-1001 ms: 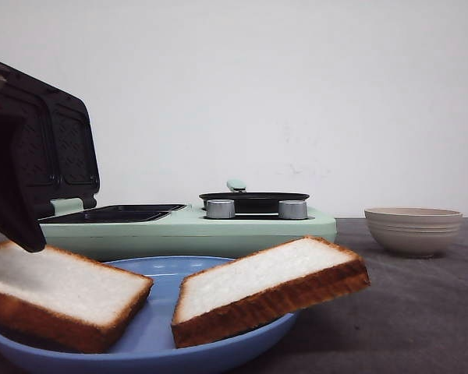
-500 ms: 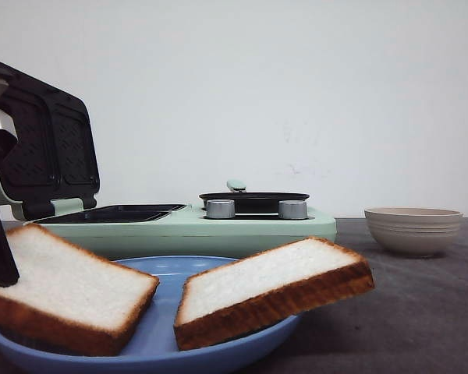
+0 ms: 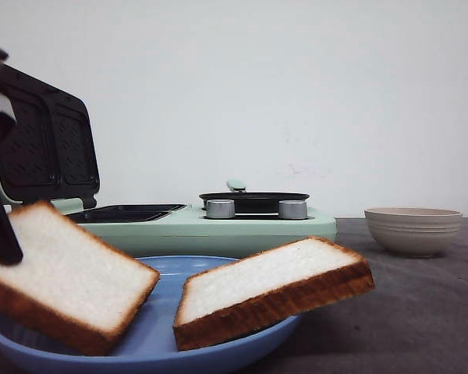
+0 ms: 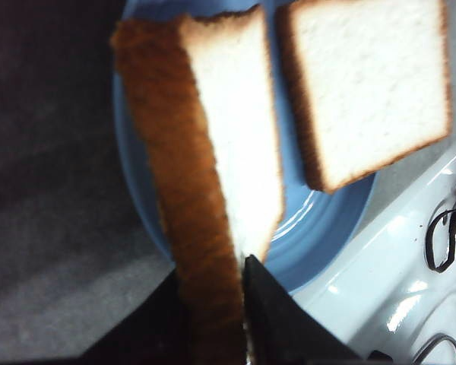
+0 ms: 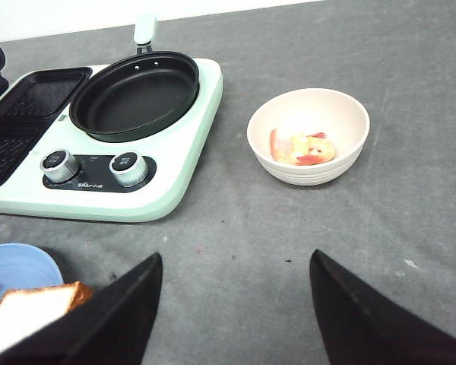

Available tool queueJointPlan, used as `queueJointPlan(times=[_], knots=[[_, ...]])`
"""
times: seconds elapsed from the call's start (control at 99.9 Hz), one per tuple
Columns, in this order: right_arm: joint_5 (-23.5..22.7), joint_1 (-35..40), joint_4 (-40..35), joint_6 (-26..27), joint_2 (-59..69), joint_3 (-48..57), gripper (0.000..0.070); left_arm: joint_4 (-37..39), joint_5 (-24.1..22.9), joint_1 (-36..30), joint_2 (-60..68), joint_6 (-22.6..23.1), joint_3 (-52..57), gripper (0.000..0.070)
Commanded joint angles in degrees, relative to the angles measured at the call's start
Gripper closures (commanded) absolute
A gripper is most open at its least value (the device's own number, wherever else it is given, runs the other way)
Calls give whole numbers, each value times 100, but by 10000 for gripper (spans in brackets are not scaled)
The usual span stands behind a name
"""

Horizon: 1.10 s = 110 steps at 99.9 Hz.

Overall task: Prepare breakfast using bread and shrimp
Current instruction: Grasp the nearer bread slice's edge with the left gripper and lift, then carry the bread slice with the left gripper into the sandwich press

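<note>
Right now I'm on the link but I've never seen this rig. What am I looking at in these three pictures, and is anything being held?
This is a two-armed robot at a table. One camera looks forward over the table; the other two ride on the wrists.

In the forward view, a blue plate carries two bread slices. The left end effector is shut on the left bread slice, gripping its crust edge and tilting it up off the plate. The other slice rests on the plate, overhanging its rim.

Behind stands a mint-green breakfast maker with its sandwich lid open, a black pan and two silver knobs.

The right end effector hovers open, holding nothing. Its wrist view shows a cream bowl holding the shrimp.
</note>
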Motion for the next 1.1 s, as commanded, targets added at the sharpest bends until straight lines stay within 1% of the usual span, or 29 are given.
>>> queueJointPlan(times=[0.0, 0.17, 0.36, 0.59, 0.76, 0.921, 1.091], knots=[[-15, 2, 55, 59, 15, 85, 318, 4, -20, -17, -120, -28, 76, 699], [-15, 2, 55, 59, 15, 85, 318, 26, -109, -17, -730, -225, 129, 699], [-15, 0, 55, 59, 15, 85, 318, 46, -509, -17, -1318, -345, 398, 697], [-15, 2, 55, 59, 15, 85, 318, 103, -931, -20, -1469, -339, 1123, 697], [-15, 2, 55, 59, 15, 85, 318, 562, -1322, -20, -1462, -328, 1633, 697], [-15, 2, 55, 59, 15, 85, 318, 1093, -1790, -48, -1458, -286, 1792, 697], [-15, 2, 55, 59, 15, 85, 318, 1491, -2424, -162, -1320, 15, 1792, 697]])
